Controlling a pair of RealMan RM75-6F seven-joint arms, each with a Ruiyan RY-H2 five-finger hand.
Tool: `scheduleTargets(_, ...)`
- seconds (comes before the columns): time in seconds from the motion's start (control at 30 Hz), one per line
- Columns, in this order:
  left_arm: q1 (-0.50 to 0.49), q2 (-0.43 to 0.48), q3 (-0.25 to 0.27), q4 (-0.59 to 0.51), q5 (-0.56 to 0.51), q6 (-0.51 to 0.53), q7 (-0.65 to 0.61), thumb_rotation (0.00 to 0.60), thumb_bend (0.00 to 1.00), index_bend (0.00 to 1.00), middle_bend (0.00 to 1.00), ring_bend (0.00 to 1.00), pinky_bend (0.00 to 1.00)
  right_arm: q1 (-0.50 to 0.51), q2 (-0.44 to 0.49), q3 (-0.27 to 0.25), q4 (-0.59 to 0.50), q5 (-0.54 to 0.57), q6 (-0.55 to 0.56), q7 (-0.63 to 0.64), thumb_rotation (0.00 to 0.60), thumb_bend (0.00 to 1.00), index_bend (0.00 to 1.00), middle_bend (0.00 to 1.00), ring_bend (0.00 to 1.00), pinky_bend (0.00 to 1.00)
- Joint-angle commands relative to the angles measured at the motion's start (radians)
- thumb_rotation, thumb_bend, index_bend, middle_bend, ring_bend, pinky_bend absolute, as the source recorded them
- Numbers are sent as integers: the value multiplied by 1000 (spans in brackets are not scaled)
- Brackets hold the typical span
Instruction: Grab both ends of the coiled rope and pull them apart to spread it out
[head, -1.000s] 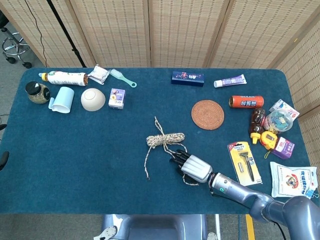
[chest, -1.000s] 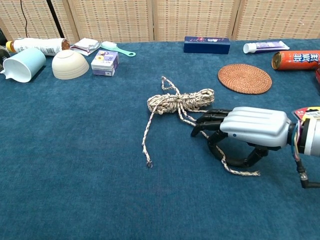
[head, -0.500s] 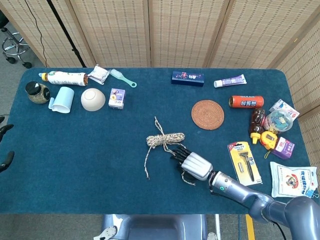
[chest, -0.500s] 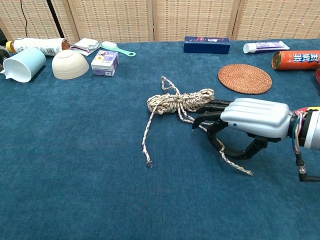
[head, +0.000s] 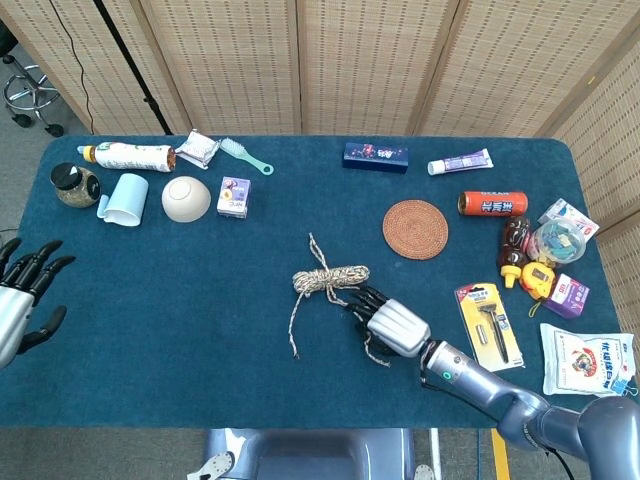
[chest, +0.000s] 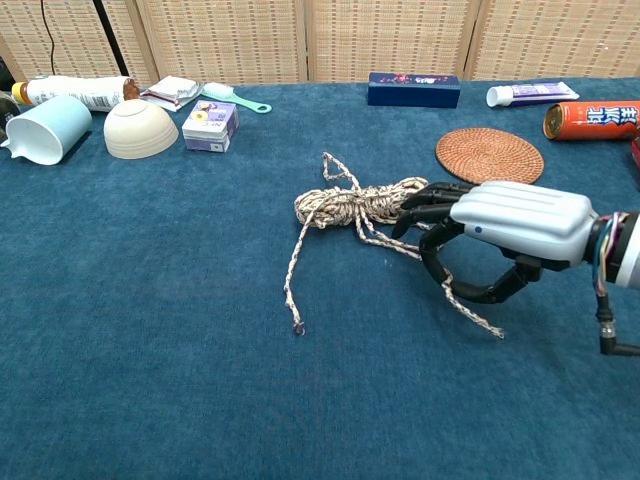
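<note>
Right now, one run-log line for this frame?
right hand: over rope tail, grip unclear | left hand: open, table's left edge | coiled rope: still bundled, both ends loose

A woven round coaster (head: 415, 229) lies just beyond the right hand (head: 396, 327); a carded razor (head: 489, 326) (in its yellow pack) sits beside its wrist.

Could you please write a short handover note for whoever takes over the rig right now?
Right hand: over the rope's right tail, fingertips at the coil; a grip isn't confirmed.
Left hand: open at the table's left edge, holding nothing.
Coiled rope: mid-table, bundled; left tail's end lies free toward the front.
Done: nothing spread.
Left: secure both ends, pull apart.
</note>
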Motion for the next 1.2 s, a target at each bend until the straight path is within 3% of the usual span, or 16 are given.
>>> scheduleTargets(0.03, -26, -11, 5, 11, 29, -27, -3, 595, 361, 211, 118, 199, 13, -6, 3, 6, -6, 8, 3, -4, 600, 514, 589, 198, 80, 0)
scheduleTargets(0.27, -152, -60, 10, 41, 127, -166, -43, 600, 361, 241, 115, 170, 13, -25, 6, 25, -34, 32, 11, -28, 600, 515, 591, 198, 80, 0)
scheduleTargets(0.4, -228, -97, 19, 59, 188, -244, -57, 600, 361, 251, 21, 41, 13, -34, 10, 30, -52, 39, 12, -41, 600, 515, 592, 198, 80, 0)
scheduleTargets(0.5, -283, -135, 23, 81, 221, -292, -80, 600, 361, 280, 0, 1, 13, -39, 14, 33, -65, 44, 11, -53, 600, 514, 592, 199, 82, 0)
scheduleTargets(0.9, -419, -299, 34, 203, 267, -380, -102, 600, 361, 396, 0, 0, 0, -57, 21, 42, -98, 65, -4, -78, 600, 514, 596, 204, 86, 0)
scheduleTargets(1.2, -487, -398, 49, 273, 281, -394, -108, 600, 361, 426, 0, 0, 0, -64, 18, 51, -102, 76, -15, -79, 600, 515, 597, 204, 86, 0)
